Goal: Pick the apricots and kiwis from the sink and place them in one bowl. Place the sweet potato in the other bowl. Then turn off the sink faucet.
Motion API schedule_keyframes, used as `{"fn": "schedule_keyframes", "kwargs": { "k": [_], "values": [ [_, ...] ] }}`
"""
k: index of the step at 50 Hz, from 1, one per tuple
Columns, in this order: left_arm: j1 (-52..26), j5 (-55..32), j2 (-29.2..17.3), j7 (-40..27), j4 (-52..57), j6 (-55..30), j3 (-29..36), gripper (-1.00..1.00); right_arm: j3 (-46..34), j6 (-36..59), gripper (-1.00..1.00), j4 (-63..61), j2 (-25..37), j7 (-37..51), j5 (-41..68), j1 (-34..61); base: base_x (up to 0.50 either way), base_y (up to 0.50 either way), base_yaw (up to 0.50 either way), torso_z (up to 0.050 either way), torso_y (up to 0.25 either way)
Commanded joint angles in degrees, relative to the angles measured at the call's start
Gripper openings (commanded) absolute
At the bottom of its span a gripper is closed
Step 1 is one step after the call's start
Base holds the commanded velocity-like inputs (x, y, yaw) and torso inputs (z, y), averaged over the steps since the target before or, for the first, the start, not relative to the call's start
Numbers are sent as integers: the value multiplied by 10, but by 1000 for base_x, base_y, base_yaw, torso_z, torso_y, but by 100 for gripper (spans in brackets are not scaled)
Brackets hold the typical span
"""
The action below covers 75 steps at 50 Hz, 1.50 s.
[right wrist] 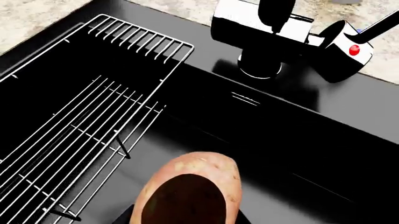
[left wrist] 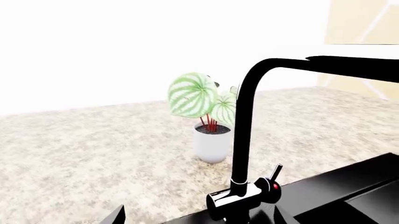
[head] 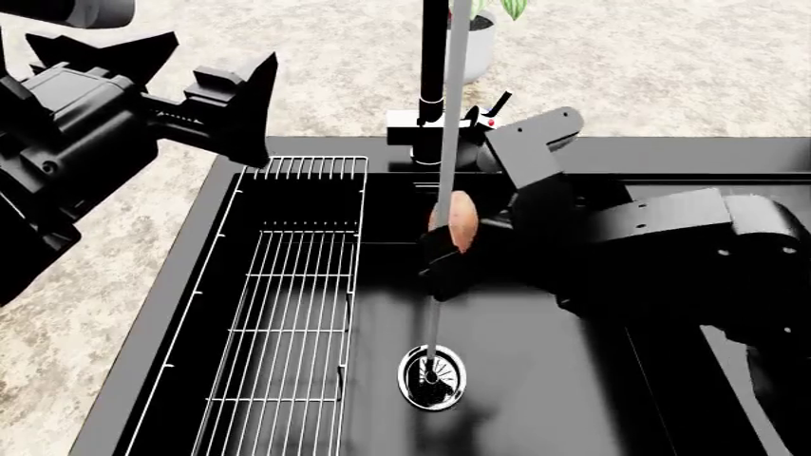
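Observation:
The sweet potato (head: 458, 220), a reddish-orange tuber, hangs above the black sink (head: 533, 380) with my right gripper (head: 443, 258) shut on its lower end. In the right wrist view the sweet potato (right wrist: 187, 189) fills the space between the jaws. Water streams from the sink faucet (head: 435, 66) past the tuber into the chrome drain (head: 431, 376). My left gripper (head: 222, 52) is open and empty over the counter, left of the faucet. In the left wrist view the faucet (left wrist: 240, 140) and its red-marked lever (left wrist: 275, 185) stand just ahead of it. Apricots, kiwis and bowls are out of view.
A steel wire rack (head: 292, 304) lies in the sink's left part. A potted plant (left wrist: 209, 121) with striped leaves stands on the speckled counter (left wrist: 93, 154) behind the faucet. The right forearm (head: 685, 237) spans the sink's right side.

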Motion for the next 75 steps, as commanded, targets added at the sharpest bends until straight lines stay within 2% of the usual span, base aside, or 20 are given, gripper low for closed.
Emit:
{"fn": "schedule_keyframes", "kwargs": {
  "k": [1,8,21,43,55,62,75],
  "values": [
    [16,-22,-12,-12,21,5,-9,100,53,-7,-100,-143,48,108,94,10,0,0,0,0,0],
    [27,-29,-20,-13,37,11,-15,100,67,-20,-100,-192,59,177,148,34,0,0,0,0,0],
    [38,-23,-20,-9,41,14,-12,100,67,1,-100,-213,74,218,173,99,0,0,0,0,0],
    [29,-28,-20,-10,50,13,-15,100,53,27,-100,-197,64,217,179,156,0,0,0,0,0],
    [32,-30,-25,-8,55,17,-20,100,44,30,-100,-198,59,228,188,172,-461,13,0,0,0],
    [33,-28,-25,-8,55,18,-20,100,47,30,-100,-200,57,223,178,178,0,0,0,0,0],
    [7,-4,-40,-17,67,16,-33,100,33,60,-100,-182,31,193,172,223,-1,500,0,0,0]
  ]
}}
